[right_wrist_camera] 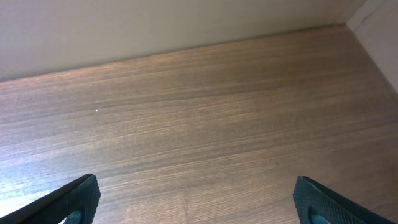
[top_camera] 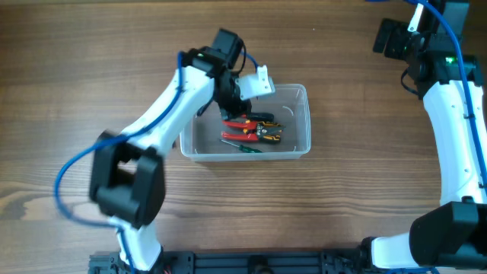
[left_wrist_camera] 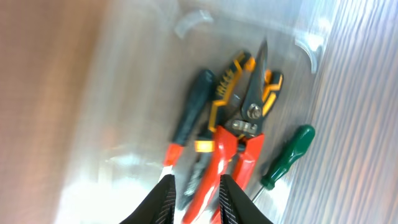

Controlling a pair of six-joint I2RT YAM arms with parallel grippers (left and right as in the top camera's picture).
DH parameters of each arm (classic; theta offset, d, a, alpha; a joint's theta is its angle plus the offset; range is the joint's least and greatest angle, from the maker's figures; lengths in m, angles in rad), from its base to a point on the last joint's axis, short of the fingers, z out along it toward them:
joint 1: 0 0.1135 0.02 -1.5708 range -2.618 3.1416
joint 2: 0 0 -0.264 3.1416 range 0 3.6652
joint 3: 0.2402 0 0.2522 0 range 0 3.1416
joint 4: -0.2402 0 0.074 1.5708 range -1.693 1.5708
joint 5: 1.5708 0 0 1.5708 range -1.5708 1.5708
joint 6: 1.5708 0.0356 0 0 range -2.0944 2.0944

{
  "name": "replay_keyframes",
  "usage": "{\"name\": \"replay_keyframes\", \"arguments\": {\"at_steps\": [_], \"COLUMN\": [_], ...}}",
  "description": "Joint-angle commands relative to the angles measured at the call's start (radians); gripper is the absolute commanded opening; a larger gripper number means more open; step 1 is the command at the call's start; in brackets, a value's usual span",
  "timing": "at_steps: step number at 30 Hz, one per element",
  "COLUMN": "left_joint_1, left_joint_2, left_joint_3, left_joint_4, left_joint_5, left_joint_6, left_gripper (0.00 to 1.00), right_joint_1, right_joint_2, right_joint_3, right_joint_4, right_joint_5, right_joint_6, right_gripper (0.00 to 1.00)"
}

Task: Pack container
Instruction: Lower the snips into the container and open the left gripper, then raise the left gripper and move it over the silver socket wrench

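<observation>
Two black fingers [left_wrist_camera: 163, 202] of the left gripper [left_wrist_camera: 196, 186] come up from the bottom edge of the left wrist view. They stand a narrow gap apart and point down into the container [left_wrist_camera: 112, 93]. A red handle shows through the gap. The jaws seem to be clear of it and gripping nothing, though the blur makes that hard to judge.

One container is in sight, a clear tub with rounded corners. It sits on the wooden table [top_camera: 91, 61] near the middle, well apart from the right arm.

Four tools can be counted in it, all lying close together on its floor:
- One pair of red-handled snips [left_wrist_camera: 239, 146], with its blade pointing away from the fingers.
- One tool with yellow-and-black grips [left_wrist_camera: 229, 78], lying partly under the snips.
- One dark-handled screwdriver [left_wrist_camera: 193, 106] with a red collar, just beside the snips on one side.
- One green-handled screwdriver [left_wrist_camera: 287, 155] on the other side, along the container wall.

No brand, label or writing can be read on the tools, the tub or the arms.

At the far right corner of the table, the right gripper [right_wrist_camera: 196, 190] hangs over bare wood. Its jaws are spread wide, one fingertip at each edge of its wrist view, and nothing is between them.
</observation>
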Motion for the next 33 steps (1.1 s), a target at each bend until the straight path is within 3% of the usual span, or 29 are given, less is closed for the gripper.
{"name": "replay_keyframes", "arguments": {"at_steps": [1, 5, 8, 12, 15, 18, 19, 20, 23, 25, 33], "left_joint_1": [0.004, 0.032, 0.082, 0.178, 0.271, 0.347, 0.369, 0.390, 0.445, 0.465, 0.466], "left_joint_2": [-0.187, -0.325, -0.385, -0.400, -0.388, -0.364, -0.357, -0.348, -0.320, -0.302, -0.229], "left_joint_3": [0.037, 0.037, 0.037, 0.037, 0.034, 0.034, 0.034, 0.034, 0.024, -0.003, -0.182], "left_joint_4": [0.047, 0.101, 0.076, -0.057, -0.192, -0.290, -0.314, -0.334, -0.366, -0.349, -0.184], "left_joint_5": [-0.120, -0.251, -0.374, -0.493, -0.495, -0.489, -0.484, -0.467, -0.391, -0.360, -0.289], "left_joint_6": [-0.112, -0.375, -0.612, -0.885, -1.027, -1.077, -1.089, -1.094, -1.095, -1.109, -1.149], "left_gripper": [0.24, 0.21, 0.06, 0.05, 0.13, 0.21, 0.33, 0.38, 0.36, 0.43, 0.42], "right_joint_1": [0.001, 0.001, 0.001, 0.001, 0.001, 0.001, 0.001, 0.001, 0.001, 0.001, 0.001], "right_joint_2": [-0.005, -0.005, -0.005, -0.005, -0.005, -0.005, -0.005, -0.005, -0.005, -0.005, -0.005], "right_joint_3": [0.010, 0.010, 0.010, 0.010, 0.010, 0.010, 0.010, 0.010, 0.010, 0.010, 0.010], "right_joint_4": [0.002, 0.002, 0.002, 0.002, 0.002, 0.002, 0.002, 0.002, 0.002, 0.002, 0.002], "right_joint_5": [-0.008, -0.008, -0.008, -0.008, -0.008, -0.008, -0.008, -0.008, -0.008, -0.008, -0.008], "right_joint_6": [-0.003, -0.003, -0.003, -0.003, -0.003, -0.003, -0.003, -0.003, -0.003, -0.003, -0.003], "right_gripper": [1.00, 1.00, 1.00, 1.00, 1.00, 1.00, 1.00, 1.00, 1.00, 1.00, 1.00]}}
